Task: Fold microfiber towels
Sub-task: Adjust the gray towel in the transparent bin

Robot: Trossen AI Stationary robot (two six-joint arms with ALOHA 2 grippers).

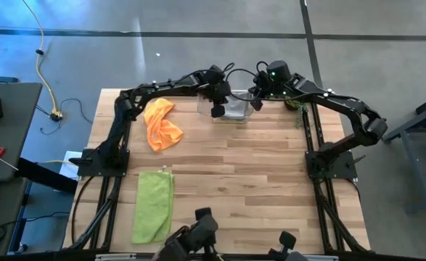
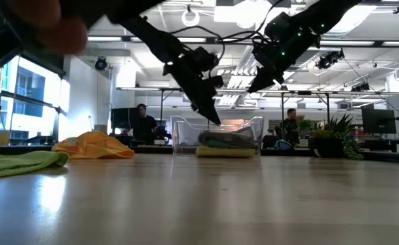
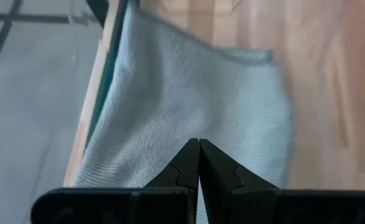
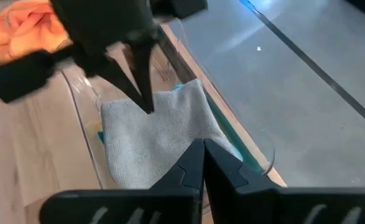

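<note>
Overhead, both end effectors, left [image 1: 218,111] and right [image 1: 256,104], hover closed (holding nothing) above the grey towel [image 4: 160,140] in the bin [image 2: 216,136].

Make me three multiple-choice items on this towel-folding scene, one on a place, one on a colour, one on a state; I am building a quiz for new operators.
1. Where does the lime green towel lie?
A. in the clear plastic bin
B. on the table's near-left part
C. on the floor

2. What colour is the towel on top in the clear plastic bin?
A. grey
B. red
C. black

3. How do the left gripper's fingers stand?
A. wide open
B. shut on the orange towel
C. shut, holding nothing

Answers:
1 B, the high view shows it flat on the wood by the left arm's base.
2 A, the grey towel lies uppermost.
3 C, the fingers meet above the grey towel; the orange towel lies apart on the table.
</note>
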